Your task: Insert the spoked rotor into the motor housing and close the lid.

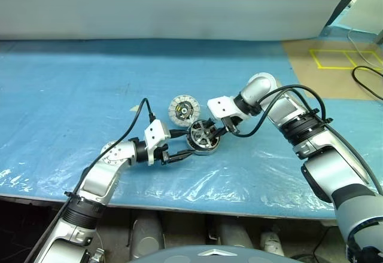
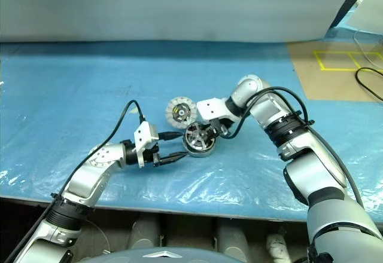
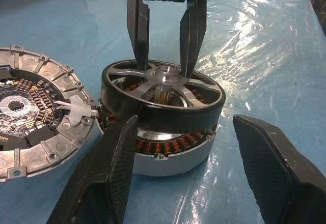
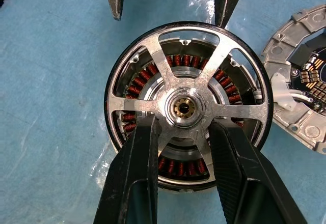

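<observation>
The spoked rotor (image 4: 188, 107) sits in the motor housing (image 3: 168, 155), hiding few copper coils. The right gripper (image 4: 182, 132) pinches its hub. The left gripper (image 3: 204, 152) is spread wide.

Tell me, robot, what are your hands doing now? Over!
Right gripper pinching the spoked rotor by its hub, rotor sitting on the motor housing. Left gripper open beside the housing. Lid off, lying alongside. Nothing in the way.
</observation>
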Tool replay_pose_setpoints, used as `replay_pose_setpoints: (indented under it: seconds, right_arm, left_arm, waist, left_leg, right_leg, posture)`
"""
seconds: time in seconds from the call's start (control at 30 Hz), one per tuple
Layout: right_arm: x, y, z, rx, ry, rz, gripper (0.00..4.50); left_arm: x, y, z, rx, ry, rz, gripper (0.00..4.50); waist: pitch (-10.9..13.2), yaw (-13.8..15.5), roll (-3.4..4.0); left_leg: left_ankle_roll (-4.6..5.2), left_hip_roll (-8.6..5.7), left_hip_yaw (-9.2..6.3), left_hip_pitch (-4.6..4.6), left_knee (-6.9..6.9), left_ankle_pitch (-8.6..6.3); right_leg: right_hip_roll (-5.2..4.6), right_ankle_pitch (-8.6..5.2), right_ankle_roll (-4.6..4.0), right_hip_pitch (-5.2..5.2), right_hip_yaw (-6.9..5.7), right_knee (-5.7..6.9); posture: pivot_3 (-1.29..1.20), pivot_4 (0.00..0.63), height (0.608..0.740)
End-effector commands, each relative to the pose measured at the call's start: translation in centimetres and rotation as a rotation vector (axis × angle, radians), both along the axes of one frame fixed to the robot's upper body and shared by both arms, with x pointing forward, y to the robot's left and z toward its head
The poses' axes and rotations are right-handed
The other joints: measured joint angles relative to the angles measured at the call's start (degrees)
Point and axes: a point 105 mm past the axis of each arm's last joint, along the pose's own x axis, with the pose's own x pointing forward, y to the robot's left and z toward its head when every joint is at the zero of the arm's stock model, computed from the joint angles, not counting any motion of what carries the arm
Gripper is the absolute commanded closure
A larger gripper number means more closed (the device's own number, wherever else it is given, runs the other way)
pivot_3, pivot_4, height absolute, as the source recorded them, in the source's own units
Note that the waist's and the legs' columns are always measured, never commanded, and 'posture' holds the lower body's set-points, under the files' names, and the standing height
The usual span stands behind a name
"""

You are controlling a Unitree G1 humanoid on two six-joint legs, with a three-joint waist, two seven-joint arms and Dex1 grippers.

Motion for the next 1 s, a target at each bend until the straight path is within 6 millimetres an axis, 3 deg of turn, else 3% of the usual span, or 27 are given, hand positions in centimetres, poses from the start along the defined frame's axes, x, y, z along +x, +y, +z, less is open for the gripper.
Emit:
replay_pose_setpoints:
  seconds: [0.03,0.8,0.9,1.0]
  right_arm:
    - [-0.9,0.8,1.6,0.046,0.015,0.059,3.4]
    - [-0.7,-0.1,-0.7,-0.062,-0.085,0.095,3.4]
    - [-0.8,0.4,-0.1,-0.04,-0.093,0.102,3.4]
    - [-0.9,1.9,2.0,0.061,-0.041,0.068,3.4]
  left_arm:
    - [-0.1,-0.4,0.8,-0.009,-0.04,-0.022,1.36]
    - [-0.3,-0.6,0.9,-0.011,-0.04,-0.031,1.36]
    - [-0.3,-0.6,0.8,-0.012,-0.04,-0.029,1.36]
    - [-0.2,-0.6,0.8,-0.012,-0.039,-0.028,1.36]
  waist:
    - [0.0,0.0,0.0]
    - [0.0,0.0,0.0]
    - [0.0,0.0,-0.01]
    - [0.0,-0.1,-0.01]
  left_leg:
    - [0.01,0.0,0.0,-0.01,0.0,0.0]
    - [-0.02,-0.01,0.0,0.02,0.0,-0.01]
    - [-0.02,0.0,0.0,0.03,-0.01,-0.01]
    - [-0.04,0.0,0.0,0.06,0.0,-0.03]
  right_leg:
    - [0.0,0.0,0.0,0.0,0.0,0.0]
    - [-0.01,0.0,0.0,0.0,0.0,0.0]
    - [0.0,0.0,0.0,0.01,0.01,0.01]
    - [0.0,0.0,0.0,0.01,0.01,0.04]
  posture:
    - [0.0,0.15,0.74]
    - [0.0,0.15,0.74]
    - [0.0,0.15,0.74]
    - [0.0,0.15,0.74]
